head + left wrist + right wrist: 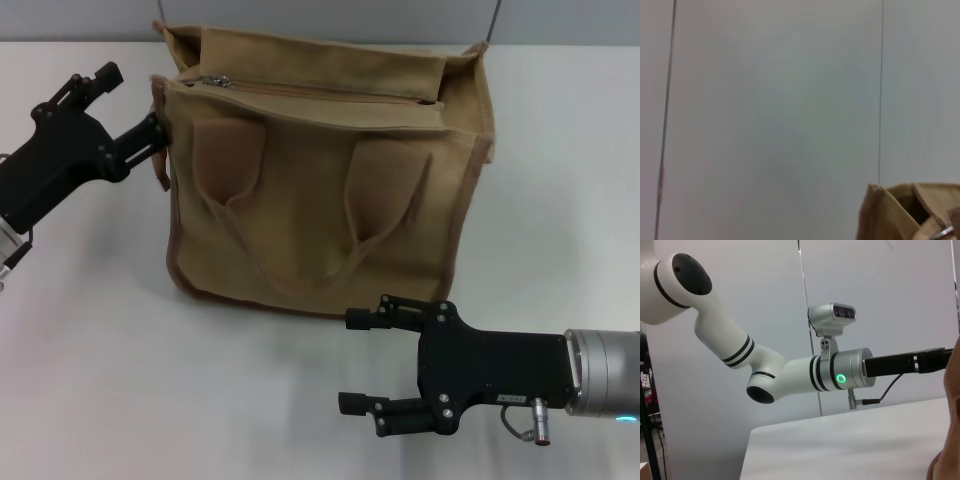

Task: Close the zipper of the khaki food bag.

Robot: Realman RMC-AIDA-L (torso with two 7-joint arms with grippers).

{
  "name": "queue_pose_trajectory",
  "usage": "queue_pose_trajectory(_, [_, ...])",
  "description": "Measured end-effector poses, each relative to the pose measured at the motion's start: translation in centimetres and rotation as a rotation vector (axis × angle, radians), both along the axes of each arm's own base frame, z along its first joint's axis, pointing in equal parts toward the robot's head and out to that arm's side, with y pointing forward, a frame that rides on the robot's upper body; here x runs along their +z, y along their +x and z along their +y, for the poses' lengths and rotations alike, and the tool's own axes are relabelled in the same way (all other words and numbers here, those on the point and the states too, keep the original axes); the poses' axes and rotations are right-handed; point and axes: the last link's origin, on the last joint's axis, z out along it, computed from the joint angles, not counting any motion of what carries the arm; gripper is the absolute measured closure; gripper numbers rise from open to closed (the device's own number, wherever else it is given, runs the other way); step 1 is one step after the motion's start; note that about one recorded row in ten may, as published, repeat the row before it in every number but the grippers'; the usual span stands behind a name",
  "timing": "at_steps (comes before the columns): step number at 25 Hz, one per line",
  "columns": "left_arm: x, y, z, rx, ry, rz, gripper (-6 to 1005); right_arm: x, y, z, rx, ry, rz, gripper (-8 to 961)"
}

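White table holds the tan bag; its zipper has a silver slider at the left end. Left claw is open beside the bag's corner; right claw is spread wide. No writing shows.

A khaki food bag is seen standing upright on a white table, set toward the far edge and roughly midway between the left and right edges. It is boxy, made of tan canvas, with darker brown piping along its edges. One looped fabric handle is draped down over its front face. A zipper is run across the top flap from left to right. Its small silver slider is found near the left end of the line, and the teeth to its right appear joined.
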Motion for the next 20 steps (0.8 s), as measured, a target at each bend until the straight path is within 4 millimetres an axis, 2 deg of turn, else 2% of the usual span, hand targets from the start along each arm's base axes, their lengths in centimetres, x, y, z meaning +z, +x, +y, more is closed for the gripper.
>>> queue_pose_trajectory(9, [1.2, -0.7, -0.7, 0.032, 0.077, -0.067, 170, -0.1, 0.0, -0.2, -0.007, -0.006, 0.006, 139])
queue_pose_trajectory(20, [0.3, 0.1, -1.9, -0.06, 0.074, -0.038, 203, -0.2, -0.1, -0.3, -0.012, -0.011, 0.013, 140])
